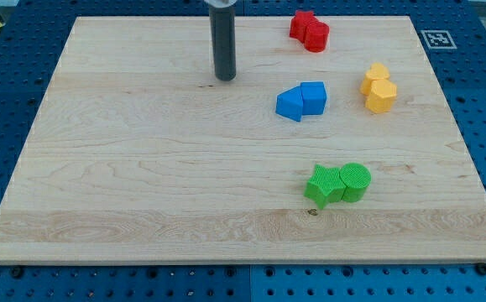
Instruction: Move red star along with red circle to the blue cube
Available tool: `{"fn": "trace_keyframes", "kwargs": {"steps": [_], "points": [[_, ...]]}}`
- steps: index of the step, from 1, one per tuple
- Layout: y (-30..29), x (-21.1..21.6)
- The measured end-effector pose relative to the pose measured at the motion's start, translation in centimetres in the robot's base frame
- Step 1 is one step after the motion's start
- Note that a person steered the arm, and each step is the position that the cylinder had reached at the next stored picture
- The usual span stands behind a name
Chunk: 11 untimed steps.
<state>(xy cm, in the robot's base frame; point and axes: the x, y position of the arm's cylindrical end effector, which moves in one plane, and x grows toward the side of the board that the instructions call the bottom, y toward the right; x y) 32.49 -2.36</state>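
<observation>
The red star (301,23) and the red circle (316,36) touch each other near the view's top, right of centre. The blue cube (314,96) sits below them, touching a second blue block (290,104) on its left. My tip (225,77) rests on the board to the left of both pairs, apart from every block, roughly level with the blue blocks' upper edge.
Two yellow blocks (378,88) touch each other at the view's right. A green star (322,185) and a green cylinder (354,181) touch at the lower right. The wooden board (142,168) lies on a blue perforated table.
</observation>
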Motion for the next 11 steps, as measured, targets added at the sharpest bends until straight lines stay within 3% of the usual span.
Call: {"fn": "trace_keyframes", "kwargs": {"steps": [5,11], "points": [[4.2,-13.1],[11.7,-13.3]]}}
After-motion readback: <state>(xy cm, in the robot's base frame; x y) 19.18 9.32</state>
